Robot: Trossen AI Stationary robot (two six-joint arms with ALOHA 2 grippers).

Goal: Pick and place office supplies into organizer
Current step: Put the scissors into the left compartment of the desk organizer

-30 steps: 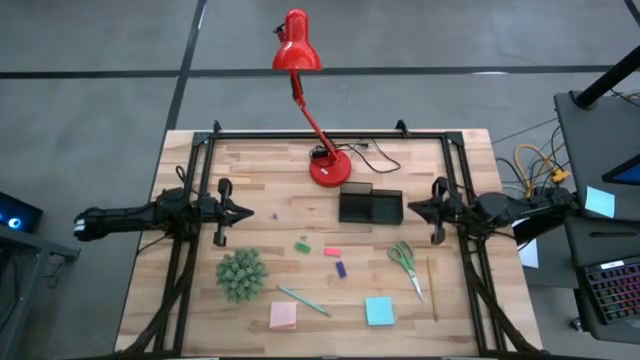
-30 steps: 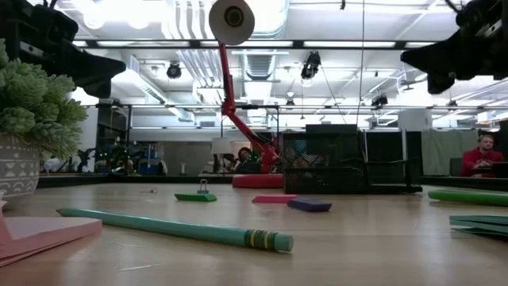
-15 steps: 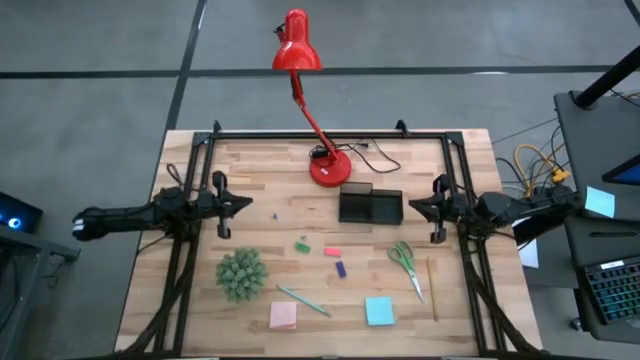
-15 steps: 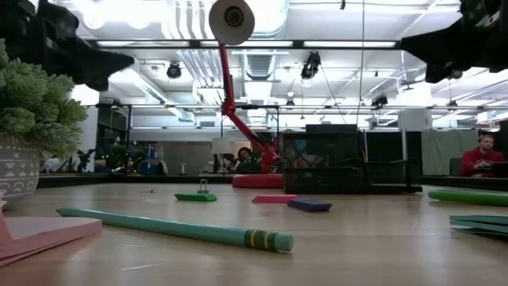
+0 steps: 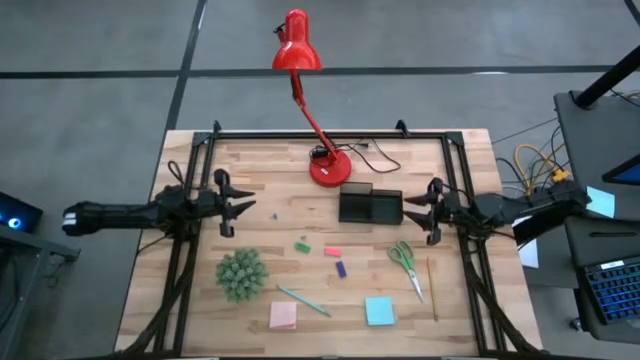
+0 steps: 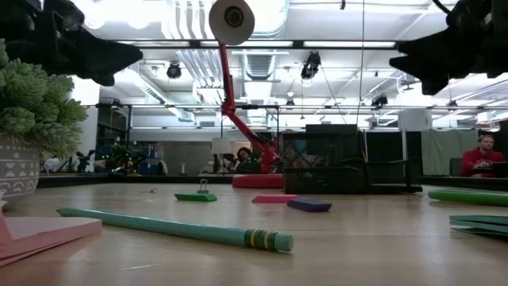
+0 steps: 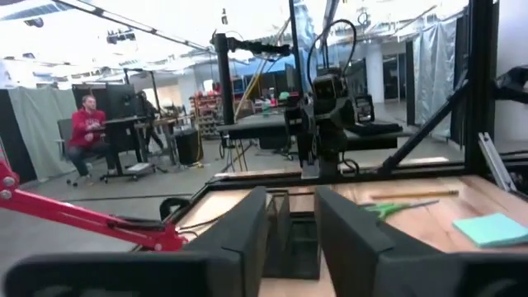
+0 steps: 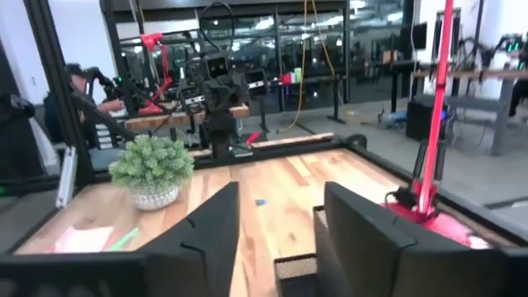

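The black organizer (image 5: 370, 205) stands on the table right of centre, in front of the lamp base. Green-handled scissors (image 5: 404, 262) and a thin pencil (image 5: 432, 286) lie to the near right. The light-blue pad (image 5: 379, 311), pink pad (image 5: 283, 315) and teal pen (image 5: 303, 300) lie by the near edge. Green (image 5: 302, 246), red-pink (image 5: 332, 251) and purple (image 5: 340, 268) pieces lie mid-table. My left gripper (image 5: 228, 206) hovers open at the left. My right gripper (image 5: 428, 212) hovers open just right of the organizer. In the left wrist view the organizer (image 7: 290, 235) shows between the fingers.
A fuzzy green plant (image 5: 240, 273) in a pot stands near left. The red lamp's base (image 5: 330, 168) sits behind the organizer, with its cable trailing right. Black frame rails (image 5: 190, 200) run along both table sides. People sit in the room beyond.
My left gripper has risen a little and edged toward the table's far side. My right gripper has stayed about where it was. Nothing on the table has moved.
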